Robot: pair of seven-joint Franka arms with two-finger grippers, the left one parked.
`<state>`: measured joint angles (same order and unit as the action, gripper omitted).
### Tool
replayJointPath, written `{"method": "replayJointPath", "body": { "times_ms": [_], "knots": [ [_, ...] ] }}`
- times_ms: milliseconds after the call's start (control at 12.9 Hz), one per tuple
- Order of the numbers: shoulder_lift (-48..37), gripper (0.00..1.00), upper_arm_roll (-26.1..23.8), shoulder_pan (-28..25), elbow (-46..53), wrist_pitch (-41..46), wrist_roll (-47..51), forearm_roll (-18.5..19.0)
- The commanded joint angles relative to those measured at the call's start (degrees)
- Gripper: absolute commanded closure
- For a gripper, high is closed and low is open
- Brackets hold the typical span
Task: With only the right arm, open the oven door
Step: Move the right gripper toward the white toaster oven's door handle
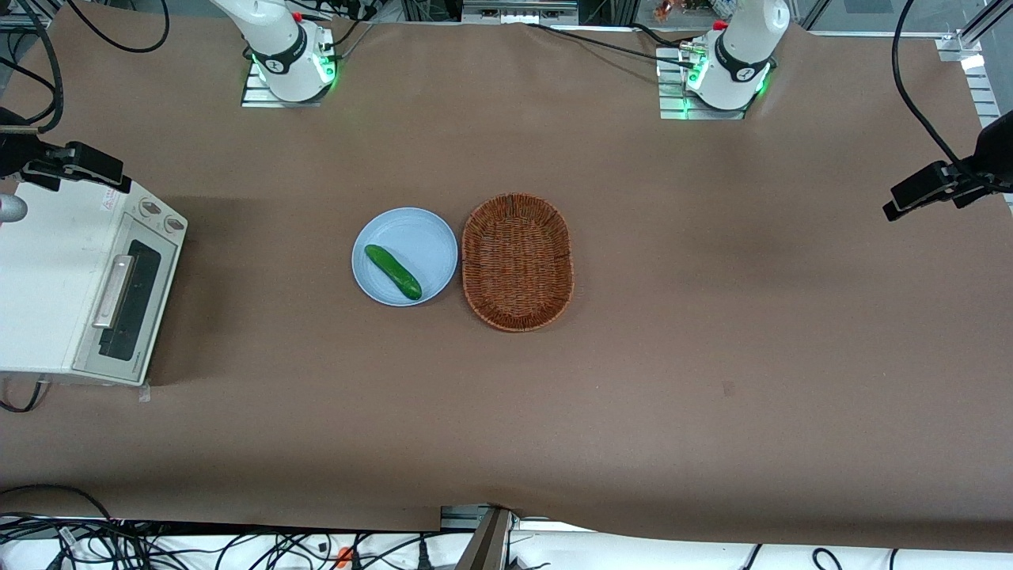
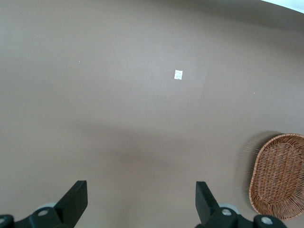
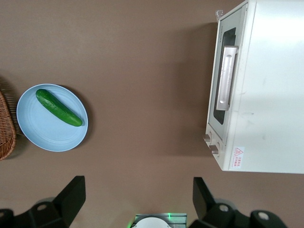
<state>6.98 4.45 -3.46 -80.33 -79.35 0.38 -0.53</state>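
Note:
The cream-white toaster oven (image 1: 47,277) stands at the working arm's end of the table. Its oven door (image 1: 136,297) is closed, with a dark window and a silver bar handle (image 1: 113,291), and it faces the middle of the table. The right wrist view looks down on the same door (image 3: 231,35) and handle (image 3: 226,78). The right arm's gripper (image 1: 87,168) hangs high above the oven's knob end, well apart from the handle. It is open (image 3: 137,194), its black fingers (image 3: 71,194) spread wide with nothing between them.
In front of the oven door lies a light blue plate (image 1: 411,229) holding a green cucumber (image 1: 392,271). Beside the plate, toward the parked arm, sits a brown wicker basket (image 1: 517,261). The working arm's base (image 1: 286,59) stands farther from the front camera than the oven.

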Motion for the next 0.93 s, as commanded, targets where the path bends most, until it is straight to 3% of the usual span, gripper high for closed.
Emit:
{"method": "replayJointPath", "body": {
  "times_ms": [0,852],
  "knots": [
    [-0.5,0.0,-0.1,-0.7,-0.6,0.4,0.1,-0.4],
    [1.4,0.0,-0.1,-6.6,-0.8,2.0,1.2,-0.3]
  ]
}}
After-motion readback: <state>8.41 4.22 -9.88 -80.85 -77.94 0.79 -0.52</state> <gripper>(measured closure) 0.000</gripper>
